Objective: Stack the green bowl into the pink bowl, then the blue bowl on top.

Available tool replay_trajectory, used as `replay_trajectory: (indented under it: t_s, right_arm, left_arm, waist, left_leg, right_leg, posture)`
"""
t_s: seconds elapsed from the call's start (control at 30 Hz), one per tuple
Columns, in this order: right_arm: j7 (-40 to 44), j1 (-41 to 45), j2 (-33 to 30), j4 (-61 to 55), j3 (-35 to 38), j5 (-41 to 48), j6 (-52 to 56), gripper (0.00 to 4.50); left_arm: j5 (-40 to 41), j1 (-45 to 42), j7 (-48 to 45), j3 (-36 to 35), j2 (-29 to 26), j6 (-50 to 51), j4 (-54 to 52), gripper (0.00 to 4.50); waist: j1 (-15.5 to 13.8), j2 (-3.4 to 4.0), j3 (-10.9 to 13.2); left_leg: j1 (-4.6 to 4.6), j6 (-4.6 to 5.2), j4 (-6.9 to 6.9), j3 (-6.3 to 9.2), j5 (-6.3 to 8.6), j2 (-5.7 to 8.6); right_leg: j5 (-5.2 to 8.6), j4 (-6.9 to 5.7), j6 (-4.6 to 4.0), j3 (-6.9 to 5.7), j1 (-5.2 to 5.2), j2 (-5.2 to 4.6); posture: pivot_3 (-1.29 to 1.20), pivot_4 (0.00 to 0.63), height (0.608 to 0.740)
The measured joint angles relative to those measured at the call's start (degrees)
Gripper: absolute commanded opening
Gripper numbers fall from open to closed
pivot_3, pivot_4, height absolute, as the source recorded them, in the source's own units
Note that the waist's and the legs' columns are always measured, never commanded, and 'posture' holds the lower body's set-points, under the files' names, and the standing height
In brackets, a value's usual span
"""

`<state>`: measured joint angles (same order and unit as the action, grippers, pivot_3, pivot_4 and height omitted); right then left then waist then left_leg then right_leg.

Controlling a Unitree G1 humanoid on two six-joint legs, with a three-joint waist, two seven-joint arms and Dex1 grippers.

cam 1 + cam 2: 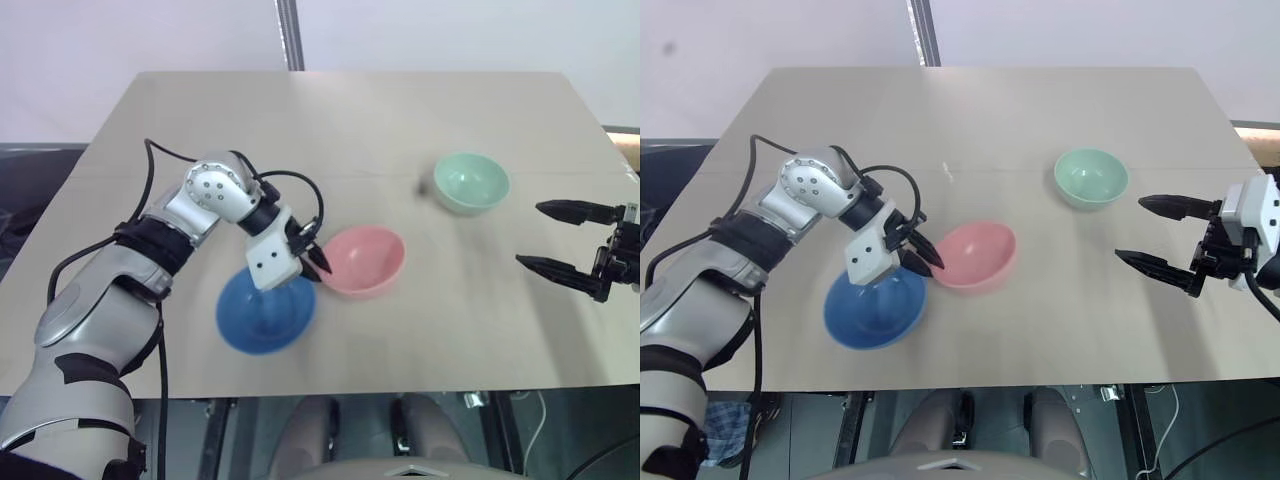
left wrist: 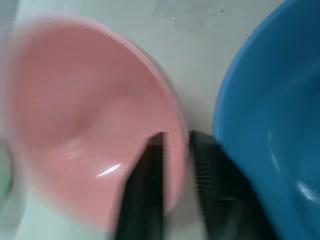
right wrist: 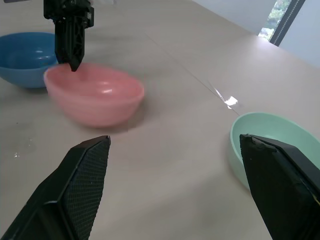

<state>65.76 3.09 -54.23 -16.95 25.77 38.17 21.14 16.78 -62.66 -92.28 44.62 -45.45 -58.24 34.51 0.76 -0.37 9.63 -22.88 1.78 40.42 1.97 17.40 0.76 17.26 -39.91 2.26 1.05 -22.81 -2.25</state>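
Note:
The pink bowl (image 1: 365, 262) sits upright near the table's front middle, smeared in the picture. My left gripper (image 1: 318, 265) is at its left rim, pointing down, one finger (image 2: 150, 165) inside the rim and the other outside, a small gap showing between them; it is open. The blue bowl (image 1: 262, 315) rests on the table just left of the pink one, under my left wrist. The green bowl (image 1: 471, 182) stands apart at the back right. My right gripper (image 1: 545, 237) hovers open and empty right of the green bowl.
The beige table (image 1: 330, 120) has bare room at the back and between the pink and green bowls. Its front edge runs just in front of the blue bowl. A metal post (image 1: 290, 35) rises behind the table.

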Motion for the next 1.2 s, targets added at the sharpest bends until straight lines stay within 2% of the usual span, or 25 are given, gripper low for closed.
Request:
replay_trajectory:
  t_s: [0.03,0.27,0.4,0.53,0.67,0.77,0.8,0.87,1.1,1.2]
  right_arm:
    - [0.0,-0.13,0.0,0.0,0.0,0.0,0.0,4.5]
    - [-0.02,-0.3,0.0,-0.01,0.02,0.0,-0.05,4.5]
    - [0.0,-0.27,0.0,0.0,0.01,0.01,-0.09,4.5]
    - [0.04,-0.22,-0.01,0.02,-0.01,0.0,-0.09,4.5]
    - [0.11,-0.08,-0.04,0.07,-0.05,0.01,-0.1,4.5]
    - [0.28,-0.13,-0.3,0.39,0.18,-0.02,-0.11,4.5]
    - [0.29,-0.13,-0.32,0.5,0.18,-0.02,-0.11,4.5]
    - [0.58,0.18,-0.39,0.78,0.03,-0.04,-0.14,4.5]
    - [1.49,1.72,-1.26,3.41,-0.99,-1.94,-0.45,4.5]
    - [1.14,3.75,-2.94,6.6,-3.4,-5.11,-0.57,4.5]
  left_arm:
    - [-0.07,0.0,0.0,-0.5,0.28,-0.02,0.33,2.96]
    - [1.39,0.01,0.0,-1.6,-0.1,4.01,-1.28,2.96]
    - [5.99,0.0,0.0,-4.57,-2.29,13.29,-4.71,2.96]
    - [12.6,0.41,0.0,-8.5,-7.77,27.42,-9.23,2.96]
    - [18.53,6.14,0.28,-18.48,-11.06,41.13,-12.01,2.96]
    - [23.7,15.69,1.52,-27.41,-15.06,54.53,-15.52,2.96]
    - [23.92,15.94,1.55,-27.78,-15.19,55.22,-15.51,2.96]
    - [26.41,21.09,3.41,-34.3,-16.78,61.51,-18.44,2.96]
    - [25.82,33.13,10.37,-50.45,-19.41,68.01,-16.25,2.96]
    - [25.0,42.0,10.83,-58.89,-20.72,69.22,-17.26,2.96]
  waist:
    - [0.0,0.0,0.0]
    - [0.0,0.0,0.0]
    - [0.03,0.0,0.0]
    - [0.32,0.0,0.0]
    - [0.27,0.03,-0.01]
    - [0.45,0.03,0.0]
    - [0.41,0.02,0.0]
    - [0.2,0.02,0.0]
    - [0.01,0.02,0.0]
    - [0.06,0.03,0.01]
  left_leg:
    - [0.0,0.0,0.0,0.0,0.0,0.0]
    - [0.0,0.0,0.0,0.0,0.0,0.0]
    - [0.0,0.0,0.0,0.01,0.0,-0.01]
    - [0.01,0.0,-0.01,0.01,0.0,-0.03]
    - [0.05,0.0,0.0,0.01,0.0,-0.04]
    - [0.05,0.0,-0.01,0.0,0.0,-0.08]
    - [0.04,0.0,-0.01,0.02,0.0,-0.08]
    - [0.06,0.0,-0.01,0.03,0.0,-0.08]
    - [0.07,0.01,-0.02,0.05,0.0,-0.05]
    - [0.1,0.0,-0.07,0.01,0.01,-0.04]
  right_leg:
    - [0.0,0.0,0.0,0.0,0.0,0.0]
    - [0.0,-0.01,0.0,0.0,0.0,0.0]
    - [0.0,-0.01,0.0,0.0,0.0,0.0]
    - [0.0,-0.02,0.0,0.0,-0.01,0.02]
    - [0.0,-0.05,0.0,-0.02,0.0,0.02]
    - [0.0,-0.03,0.0,0.01,0.0,0.0]
    - [0.0,-0.03,0.0,0.0,0.0,0.0]
    - [0.0,-0.01,0.0,0.02,0.02,-0.12]
    - [0.0,0.0,0.0,-0.04,0.04,-0.3]
    - [0.0,0.02,0.0,0.03,0.03,-0.37]
  posture:
    - [0.0,0.15,0.74]
    - [0.0,0.15,0.74]
    - [0.0,0.15,0.74]
    - [0.0,0.15,0.74]
    - [0.0,0.15,0.74]
    - [0.0,0.15,0.74]
    - [0.0,0.15,0.74]
    - [0.0,0.15,0.74]
    - [0.0,0.15,0.74]
    - [0.0,0.15,0.74]
